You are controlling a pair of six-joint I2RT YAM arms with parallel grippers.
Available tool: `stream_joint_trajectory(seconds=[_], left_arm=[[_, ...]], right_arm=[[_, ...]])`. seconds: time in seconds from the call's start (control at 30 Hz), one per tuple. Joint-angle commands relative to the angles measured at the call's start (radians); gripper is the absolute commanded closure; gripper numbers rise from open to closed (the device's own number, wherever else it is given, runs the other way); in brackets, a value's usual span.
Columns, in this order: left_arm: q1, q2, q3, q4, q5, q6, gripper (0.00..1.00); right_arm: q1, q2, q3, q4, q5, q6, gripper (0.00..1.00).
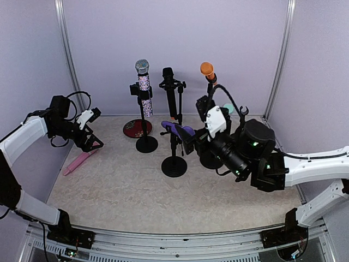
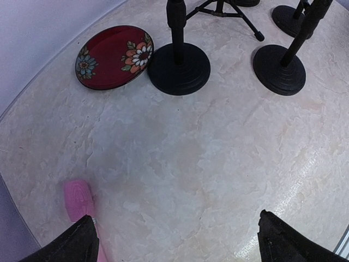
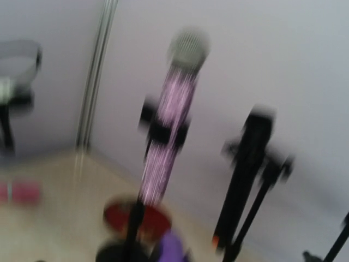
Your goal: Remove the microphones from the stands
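Three microphones stand upright near the back wall: a glittery pink microphone [image 1: 143, 87], a black microphone [image 1: 169, 87] and an orange-headed microphone [image 1: 207, 71]; a purple microphone [image 1: 177, 129] lies tilted on a nearer stand [image 1: 174, 161]; the right gripper [image 1: 188, 143] sits just beside it, jaws spread wide, contact unclear; the left gripper [image 2: 180, 245] hovers wide apart by the left wall, above a pink object [image 2: 79, 199]; bare table [image 1: 163, 202] runs from the stand bases to the near edge.
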Motion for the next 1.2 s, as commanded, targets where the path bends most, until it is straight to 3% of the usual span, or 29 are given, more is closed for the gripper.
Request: stream_joint_trajectory(seconds=[0.0,0.2,0.57,0.8,1.03,1.17], left_arm=[[-0.01,-0.038,0.009,0.017,0.025,-0.004,0.01],[-0.02,-0.041,0.014,0.011,0.025,-0.006,0.01],[-0.036,-0.059,0.001,0.014,0.017,-0.01,0.01],[-0.041,-0.061,-0.004,0.016,0.015,-0.012,0.01],[-0.049,-0.062,-0.003,0.011,0.009,-0.017,0.01],[-0.06,-0.062,0.005,0.007,0.004,-0.023,0.01]], right_arm=[[0.0,0.086,0.052,-0.138,0.061,0.108,0.0],[-0.02,0.11,0.173,-0.4,0.069,0.165,0.0],[-0.126,0.076,0.335,-0.75,-0.142,0.322,0.0],[-0.134,0.149,0.403,-0.853,-0.214,0.332,0.0],[-0.137,0.143,0.333,-0.793,-0.219,0.361,0.01],[-0.145,0.176,0.374,-0.794,-0.225,0.322,0.05]])
